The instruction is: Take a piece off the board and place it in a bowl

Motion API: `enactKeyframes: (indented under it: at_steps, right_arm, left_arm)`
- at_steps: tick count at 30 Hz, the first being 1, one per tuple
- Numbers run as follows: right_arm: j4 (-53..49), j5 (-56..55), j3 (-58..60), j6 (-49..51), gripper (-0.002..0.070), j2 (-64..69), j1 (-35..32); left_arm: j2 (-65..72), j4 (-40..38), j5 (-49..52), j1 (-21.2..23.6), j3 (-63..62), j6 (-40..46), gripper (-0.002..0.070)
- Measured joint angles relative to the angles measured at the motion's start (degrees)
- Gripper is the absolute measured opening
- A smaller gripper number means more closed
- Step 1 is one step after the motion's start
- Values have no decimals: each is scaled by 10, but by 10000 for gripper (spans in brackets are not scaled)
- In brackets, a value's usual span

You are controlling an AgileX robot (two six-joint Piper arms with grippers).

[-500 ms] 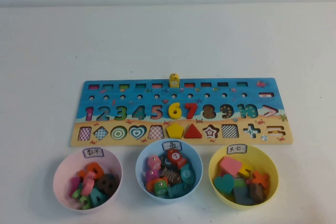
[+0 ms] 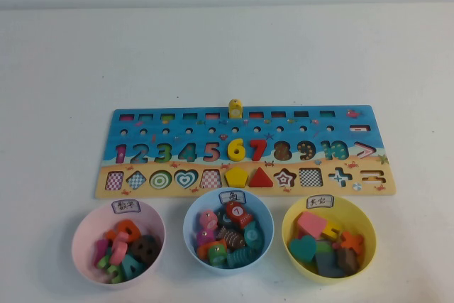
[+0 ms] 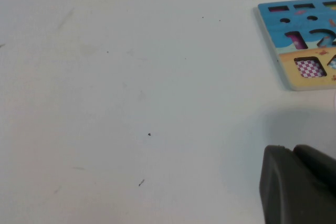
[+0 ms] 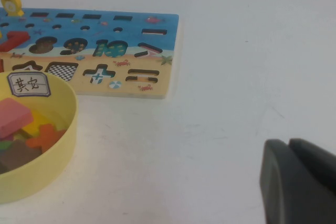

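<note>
Both arms parked off the board, fish piece standing on the board's far edge.

Yellow fish piece [image 2: 235, 108] stands upright in a slot in the far row of the board [image 2: 177, 133], above the yellow 6 [image 2: 236, 149]. Blue bowl [image 2: 228, 230] sits just in front of the board's middle, paper label on its far rim, already full of fish pieces; pink bowl [image 2: 118, 240] to its left, yellow bowl [image 2: 328, 238] to its right, both holding pieces. Left gripper [image 3: 299, 184] hangs over bare table [image 2: 227, 54] near the board's left end, fully closed, nothing in it. Right gripper [image 4: 299, 182] hangs over the table beside the yellow bowl, fully closed, nothing in it.
</note>
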Motion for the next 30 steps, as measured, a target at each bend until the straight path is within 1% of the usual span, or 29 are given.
enactKeyframes:
  at_steps: [11, 16, 22, 26, 30]
  right_arm:
    - [6, 0, 0, 0, -17, 0, 0]
    - [87, -24, 0, 0, -17, 0, 0]
    - [179, -77, 0, 0, -17, 0, 0]
    - [266, -100, 0, 0, -17, 0, 0]
    - [290, -108, 0, 0, -17, 0, 0]
  left_arm:
    - [0, 0, 0, 0, 0, 0, -4]
    - [0, 0, 0, 0, 0, 0, -4]
    - [0, 0, 0, 0, 0, 0, -4]
    - [0, 0, 0, 0, 0, 0, -4]
    - [0, 0, 0, 0, 0, 0, -4]
